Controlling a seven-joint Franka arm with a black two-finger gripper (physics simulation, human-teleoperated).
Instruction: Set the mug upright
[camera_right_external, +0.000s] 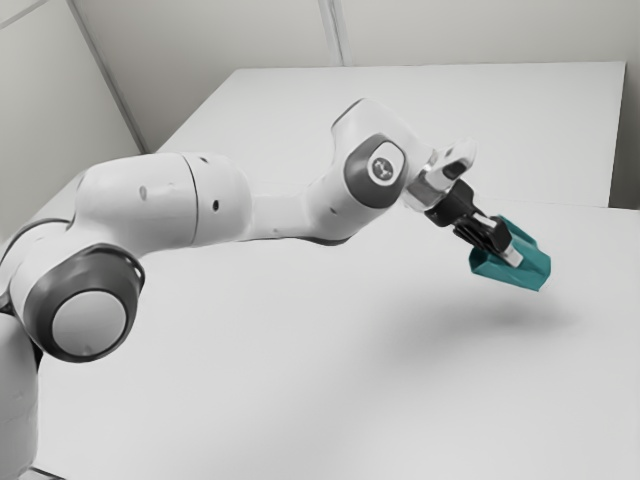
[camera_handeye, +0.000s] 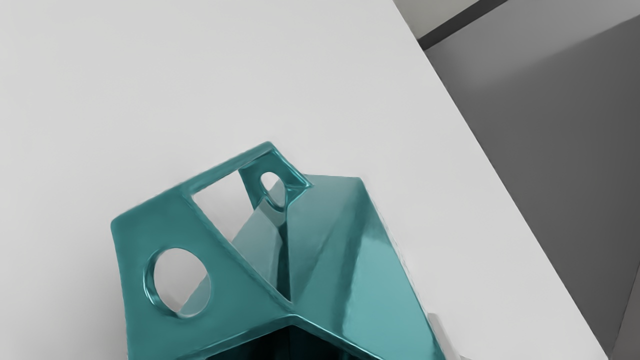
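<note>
Exterior view: shows the fingers (camera_right_external: 513, 256) clasping the teal mug (camera_right_external: 511, 266), tilted and, judging by the detached shadow (camera_right_external: 480, 328), raised above the desk (camera_right_external: 300, 350). Wrist view: shows the mug well inside the desk's edge (camera_handeye: 504, 190), with dark hollow toward the fingers and pierced frame (camera_handeye: 225, 267) alongside. Step in hand, by judgement: righting the held mug. Next: turn it base-down, lower onto the desk, then release.

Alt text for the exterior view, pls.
A black two-finger gripper grips a faceted teal mug, tilted well off upright, above a pale tabletop. The white Franka arm reaches in from the exterior view's left.
</note>
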